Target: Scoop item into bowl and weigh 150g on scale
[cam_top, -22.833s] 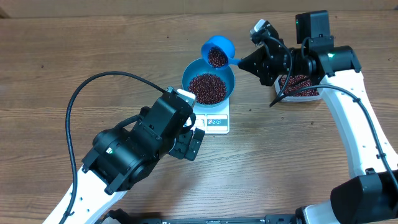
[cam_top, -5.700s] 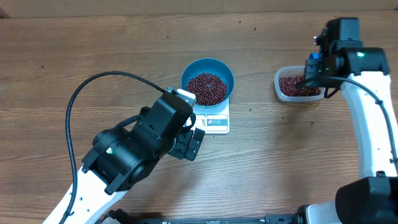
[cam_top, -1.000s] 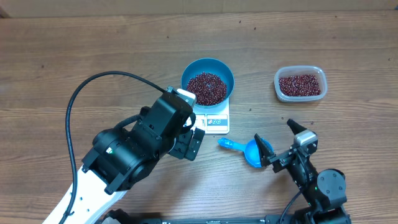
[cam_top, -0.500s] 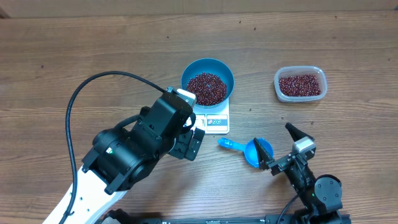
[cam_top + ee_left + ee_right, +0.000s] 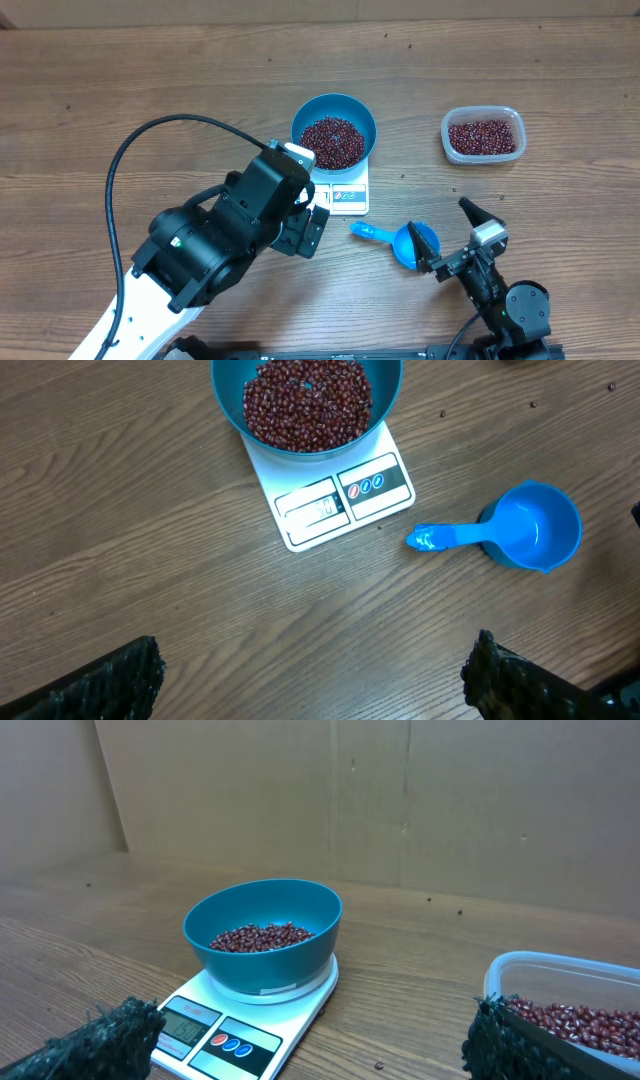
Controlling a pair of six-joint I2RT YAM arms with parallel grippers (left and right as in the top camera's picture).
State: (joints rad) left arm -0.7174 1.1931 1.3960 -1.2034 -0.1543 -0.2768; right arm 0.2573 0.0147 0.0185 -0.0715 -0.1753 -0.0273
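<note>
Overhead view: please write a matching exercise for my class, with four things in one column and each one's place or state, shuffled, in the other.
Things
1. bowl
2. scale
3. scoop
4. tub

Places and states
A. lying empty on the table
B. clear, standing alone, beans inside
C. under the bowl
D. blue, sitting on the scale

Pairs: 1-D, 2-C, 3-A, 4-B
</note>
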